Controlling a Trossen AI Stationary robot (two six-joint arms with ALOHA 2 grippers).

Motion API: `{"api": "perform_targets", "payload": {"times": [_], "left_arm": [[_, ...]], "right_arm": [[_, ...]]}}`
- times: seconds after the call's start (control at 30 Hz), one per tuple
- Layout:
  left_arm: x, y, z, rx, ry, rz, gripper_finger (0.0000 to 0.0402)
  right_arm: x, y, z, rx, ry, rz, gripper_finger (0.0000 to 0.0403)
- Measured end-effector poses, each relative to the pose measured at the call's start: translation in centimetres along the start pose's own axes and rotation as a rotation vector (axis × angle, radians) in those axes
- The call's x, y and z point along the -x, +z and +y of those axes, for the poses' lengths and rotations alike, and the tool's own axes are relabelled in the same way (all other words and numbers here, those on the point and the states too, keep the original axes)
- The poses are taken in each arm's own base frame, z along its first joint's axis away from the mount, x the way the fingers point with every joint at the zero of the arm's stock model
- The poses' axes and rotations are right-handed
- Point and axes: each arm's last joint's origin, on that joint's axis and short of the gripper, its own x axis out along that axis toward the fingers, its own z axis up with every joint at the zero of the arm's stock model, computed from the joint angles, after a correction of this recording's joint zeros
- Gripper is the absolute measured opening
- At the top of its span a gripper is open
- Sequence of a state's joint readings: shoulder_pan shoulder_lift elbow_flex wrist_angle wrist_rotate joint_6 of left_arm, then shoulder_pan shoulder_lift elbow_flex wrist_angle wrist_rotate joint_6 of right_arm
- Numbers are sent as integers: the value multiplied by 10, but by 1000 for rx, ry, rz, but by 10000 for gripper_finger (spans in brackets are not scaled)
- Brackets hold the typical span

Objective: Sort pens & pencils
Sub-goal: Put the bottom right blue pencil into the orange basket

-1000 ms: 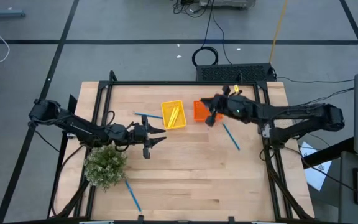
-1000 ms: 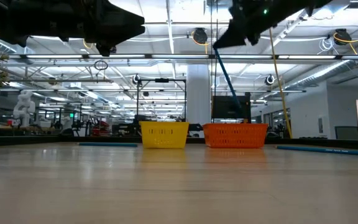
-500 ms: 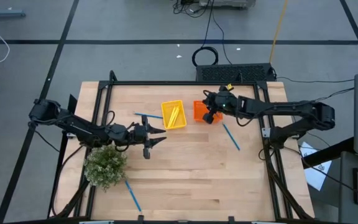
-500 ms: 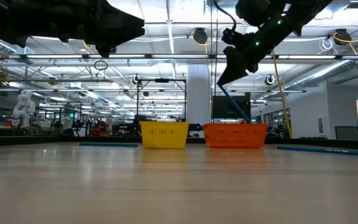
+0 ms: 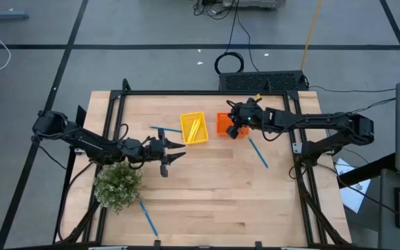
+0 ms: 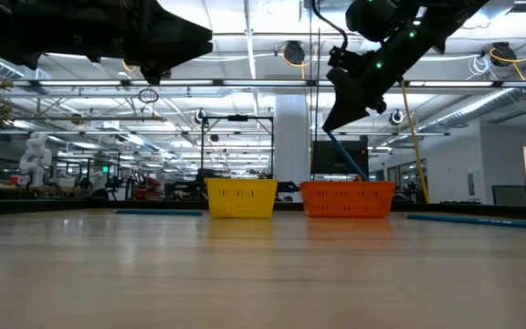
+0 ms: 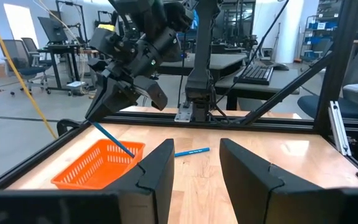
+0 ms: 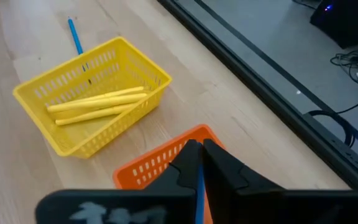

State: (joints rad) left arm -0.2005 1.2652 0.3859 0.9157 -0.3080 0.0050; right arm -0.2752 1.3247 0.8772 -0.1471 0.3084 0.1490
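My right gripper [image 6: 329, 122] pinches a thin blue pen [image 7: 113, 140], tip slanting into the orange mesh basket [image 5: 223, 124] at 12 o'clock on the wooden bench [image 5: 207, 194]. Risk: early release, the tilted pen tipping over the rim. My left gripper [image 5: 174, 154] is spread, idle.

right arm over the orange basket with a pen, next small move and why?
Probably open the right pincer and drop the pen. It is shut on the pen's top, and the pen's lower end already dips into the orange basket.
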Motion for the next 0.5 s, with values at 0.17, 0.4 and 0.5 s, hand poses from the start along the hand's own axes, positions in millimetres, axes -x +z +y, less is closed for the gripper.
{"api": "perform_targets", "payload": {"times": [0.17,0.4,0.5], "left_arm": [[0,0,0,0,8,3,134],[0,-1,0,0,8,7,134],[0,-1,0,0,8,7,134]], "right_arm": [[0,0,0,-22,0,0,18],[0,-1,0,-21,-1,6,39],[0,-2,0,-17,-3,17,57]]}}
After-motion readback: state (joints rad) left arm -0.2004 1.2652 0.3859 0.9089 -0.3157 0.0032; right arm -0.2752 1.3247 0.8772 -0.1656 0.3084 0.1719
